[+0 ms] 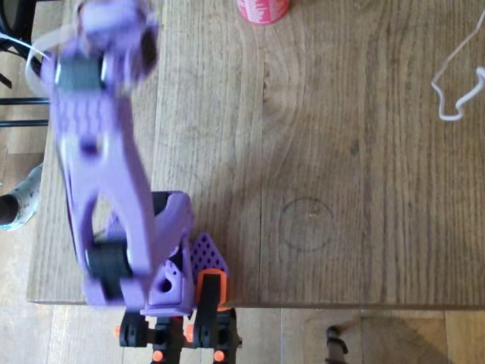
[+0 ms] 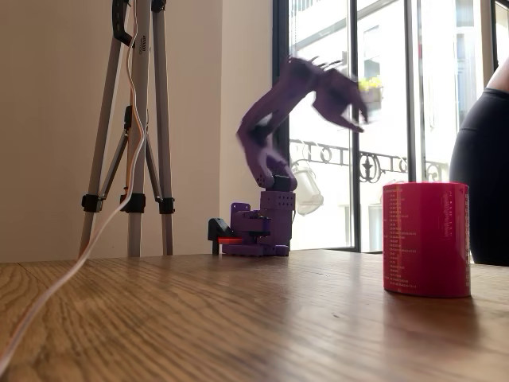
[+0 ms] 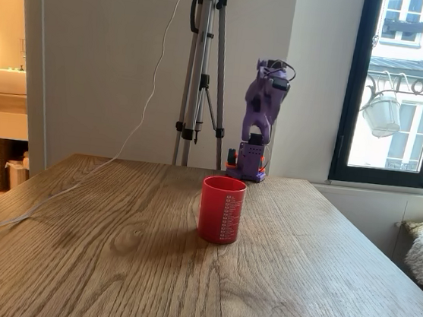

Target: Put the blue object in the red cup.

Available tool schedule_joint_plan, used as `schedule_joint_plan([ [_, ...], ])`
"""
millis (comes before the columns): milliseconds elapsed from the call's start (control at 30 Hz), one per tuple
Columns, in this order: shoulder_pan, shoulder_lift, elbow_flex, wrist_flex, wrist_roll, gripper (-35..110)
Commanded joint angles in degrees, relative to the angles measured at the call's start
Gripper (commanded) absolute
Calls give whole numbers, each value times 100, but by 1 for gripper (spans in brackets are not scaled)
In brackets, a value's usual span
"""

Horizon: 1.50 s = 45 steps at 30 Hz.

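Closest to my low camera stands the red cup point(image 2: 425, 239), upright on the table point(image 3: 110, 246), mouth up, its white lettering running down the side. From overhead it sits at the far edge point(image 1: 263, 9), with bare wood all around it. My purple arm point(image 2: 274, 119) is raised high above its base, motion-blurred; the end effector point(image 2: 350, 99) (too smeared) I cannot tell whether spread or pressed together.
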State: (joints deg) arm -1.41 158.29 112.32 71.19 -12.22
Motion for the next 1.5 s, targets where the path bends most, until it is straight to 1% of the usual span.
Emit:
schedule_joint_plan([
  [0, -88, 2698, 2602, -1046, -325, 0],
  [33, -132, 2786, 2997, -1204, -343, 0],
  [100, -299, 2971, 3735, -1099, -413, 0],
  [167, -343, 3085, 4333, -923, -62, 0],
  [267, -308, 3085, 4878, -501, 202, 0],
  [433, -211, 3085, 5572, -378, 949, 0],
  [533, 44, 3085, 6161, -334, 984, 0],
  [600, 264, 3085, 6152, -343, 1134, 0],
  [867, 272, 3085, 6152, -343, 1081, 1],
  [900, 272, 3085, 6152, -343, 1081, 8],
  [933, 272, 3085, 6152, -343, 1081, 10],
  [1133, 272, 3085, 6152, -343, 1072, 1],
  [1467, 264, 3085, 6152, -343, 1072, 1],
])
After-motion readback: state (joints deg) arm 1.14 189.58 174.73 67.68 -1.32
